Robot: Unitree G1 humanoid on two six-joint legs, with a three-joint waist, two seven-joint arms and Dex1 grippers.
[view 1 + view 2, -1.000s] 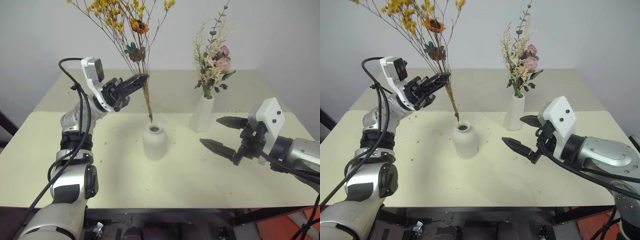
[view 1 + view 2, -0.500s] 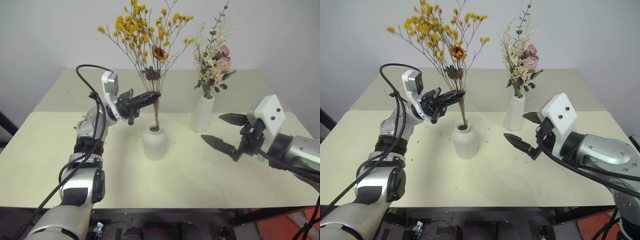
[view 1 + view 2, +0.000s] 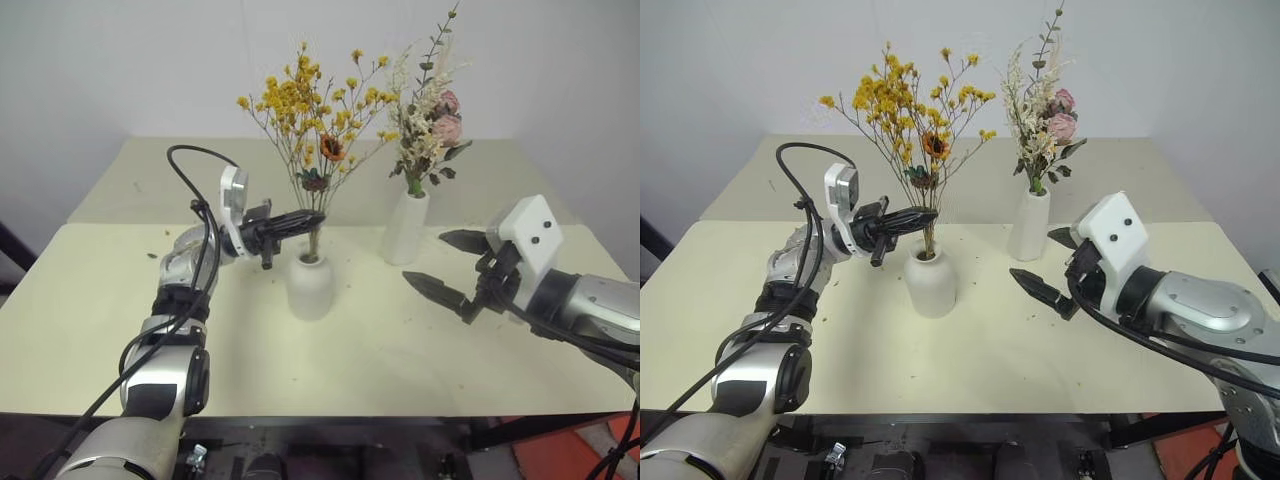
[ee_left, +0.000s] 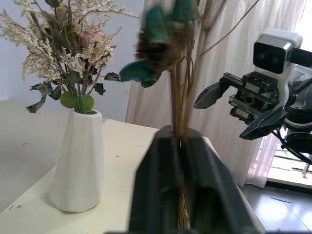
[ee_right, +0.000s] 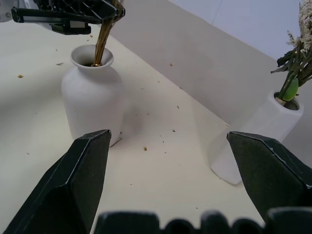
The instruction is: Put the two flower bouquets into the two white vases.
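The yellow-orange bouquet (image 3: 312,100) stands nearly upright with its brown stems (image 5: 101,41) down in the mouth of the short rounded white vase (image 3: 310,288). My left gripper (image 3: 308,218) reaches in level from the left, just above the vase's neck, shut on those stems (image 4: 179,97). The cream, pink and green bouquet (image 3: 428,115) stands in the taller slim white vase (image 3: 405,228) behind and to the right. To the right of both vases my right gripper (image 3: 423,257) hangs open over the table, empty and pointing toward the short vase (image 5: 91,97).
The pale table (image 3: 350,370) carries small dried flower crumbs around the vases. A second table surface runs behind, up to the white wall. A black cable loops over my left arm (image 3: 195,160).
My left gripper has come down and rightward with the yellow-orange bouquet, which swung upright; its stems went from above the short vase's mouth down into it. The right gripper stayed put.
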